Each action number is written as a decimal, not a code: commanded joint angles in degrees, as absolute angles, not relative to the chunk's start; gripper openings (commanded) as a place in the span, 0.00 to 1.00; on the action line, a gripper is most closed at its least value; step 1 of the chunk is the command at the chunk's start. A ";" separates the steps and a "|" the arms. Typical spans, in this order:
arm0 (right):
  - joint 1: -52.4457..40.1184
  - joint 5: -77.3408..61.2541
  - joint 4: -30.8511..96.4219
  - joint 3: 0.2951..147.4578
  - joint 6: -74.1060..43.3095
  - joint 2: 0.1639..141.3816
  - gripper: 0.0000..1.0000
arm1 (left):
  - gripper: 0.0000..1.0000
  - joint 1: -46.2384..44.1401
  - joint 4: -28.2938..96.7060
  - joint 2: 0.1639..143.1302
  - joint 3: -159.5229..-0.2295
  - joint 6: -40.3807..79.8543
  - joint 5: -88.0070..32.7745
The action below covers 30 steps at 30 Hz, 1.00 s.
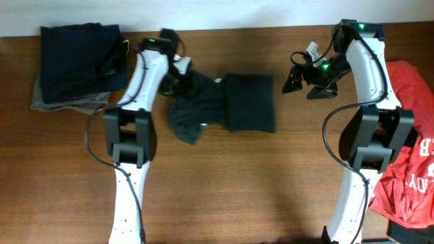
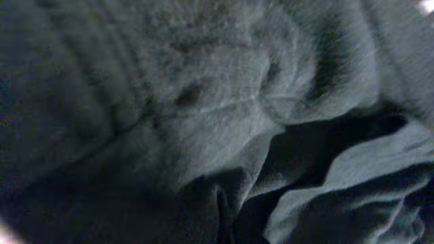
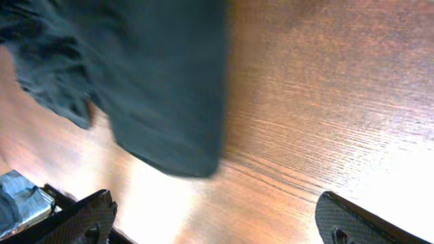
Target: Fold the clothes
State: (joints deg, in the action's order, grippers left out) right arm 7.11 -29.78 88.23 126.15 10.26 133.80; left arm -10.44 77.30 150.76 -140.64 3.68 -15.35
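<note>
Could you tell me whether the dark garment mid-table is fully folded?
Partly folded: the dark garment is a neat rectangle on the right, bunched on the left.

Charcoal T-shirt [image 1: 234, 105] at table [image 1: 258, 190] centre: one half folded flat, other crumpled. Left gripper [image 1: 179, 72] closed on crumpled half. Right gripper [image 1: 302, 87] open, clear. Red T-shirt [image 1: 410, 169] at right edge.

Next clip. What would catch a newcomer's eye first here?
The half-folded dark shirt in the middle of the table: its right part is a neat rectangle, its left end crumpled where the left gripper is shut on it. The right gripper hangs open beside it, and a red T-shirt lies at the right edge.
</note>
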 commanded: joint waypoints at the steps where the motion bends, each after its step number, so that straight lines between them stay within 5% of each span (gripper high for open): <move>1: 7.46 -29.28 87.79 126.91 10.17 132.49 0.99 | 0.00 -8.38 81.03 151.22 -149.12 1.67 -6.37; 10: 5.13 -29.23 84.68 126.52 8.47 132.55 0.99 | 0.01 -11.25 86.98 151.22 -163.96 1.76 -6.44; 23: 3.07 -21.58 81.87 125.91 1.98 132.60 0.99 | 0.01 -25.67 85.97 151.22 -164.53 4.95 -10.74; 26: 3.07 -21.50 81.14 125.89 1.13 132.60 0.99 | 0.12 -28.53 85.97 151.26 -164.51 4.95 -10.72; 30: 3.33 -20.71 80.53 125.91 0.93 132.60 0.99 | 0.64 -31.03 86.06 151.26 -164.35 4.91 -10.70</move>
